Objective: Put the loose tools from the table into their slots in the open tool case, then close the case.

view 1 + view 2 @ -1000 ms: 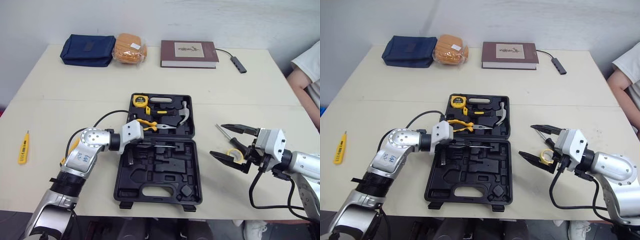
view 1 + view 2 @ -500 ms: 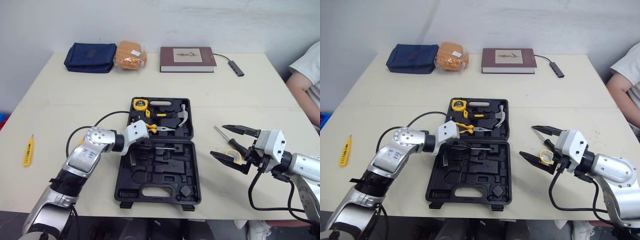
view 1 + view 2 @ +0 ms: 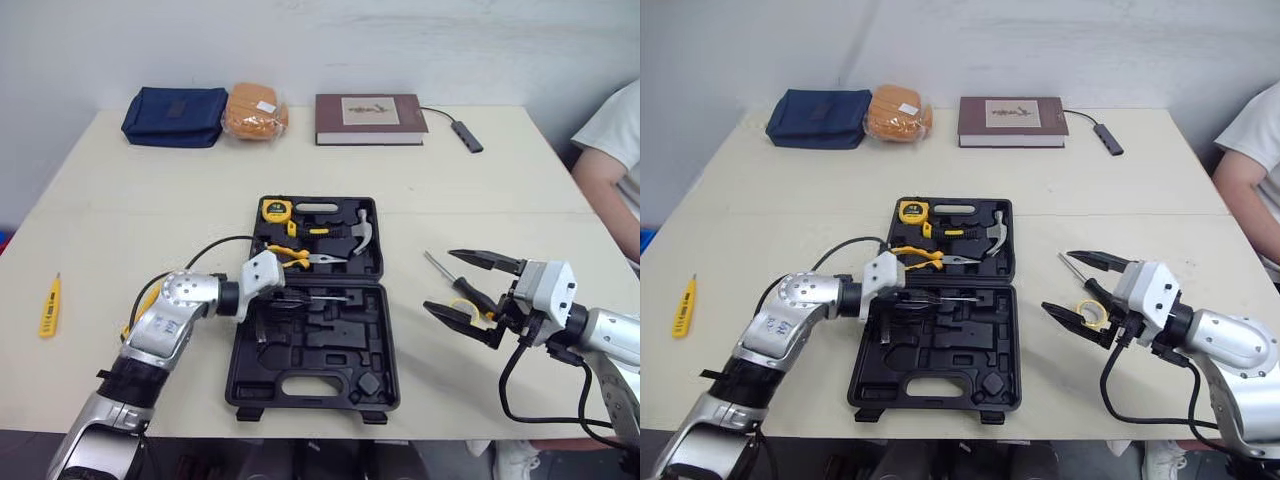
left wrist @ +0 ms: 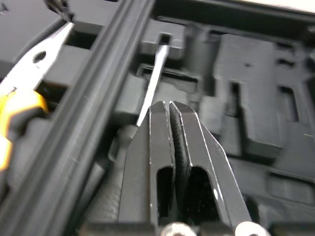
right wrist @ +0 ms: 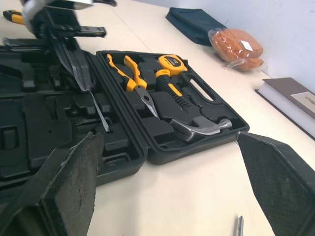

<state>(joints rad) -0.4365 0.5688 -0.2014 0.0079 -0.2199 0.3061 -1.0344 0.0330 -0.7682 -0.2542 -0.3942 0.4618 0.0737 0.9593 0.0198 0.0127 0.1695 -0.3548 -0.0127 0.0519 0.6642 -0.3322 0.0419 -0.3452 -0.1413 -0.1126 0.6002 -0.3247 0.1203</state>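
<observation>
The black tool case [image 3: 300, 385] lies open mid-table. Its far half holds a tape measure [image 3: 277, 209], pliers [image 3: 295, 258] and a hammer [image 3: 362, 230]. A screwdriver [image 3: 325, 298] lies in the near half along the hinge. My left gripper [image 3: 283, 299] is shut, its fingertips [image 4: 162, 110] right beside that screwdriver's shaft [image 4: 153, 83] with nothing between them. At the right my right gripper [image 3: 438, 280] stands wide open above a black-and-yellow screwdriver [image 3: 462, 290] on the table. A yellow tester pen [image 3: 48, 305] lies far left.
Along the far edge sit a blue pouch [image 3: 175, 102], a bagged orange bun [image 3: 255, 108], a book [image 3: 370, 105] and a cable hub [image 3: 462, 135]. A person's arm [image 3: 610, 160] shows at the right edge. A black cable [image 3: 205, 250] loops left of the case.
The whole view has shifted a little. My left gripper has barely moved, staying by the screwdriver. The right gripper stays open in place.
</observation>
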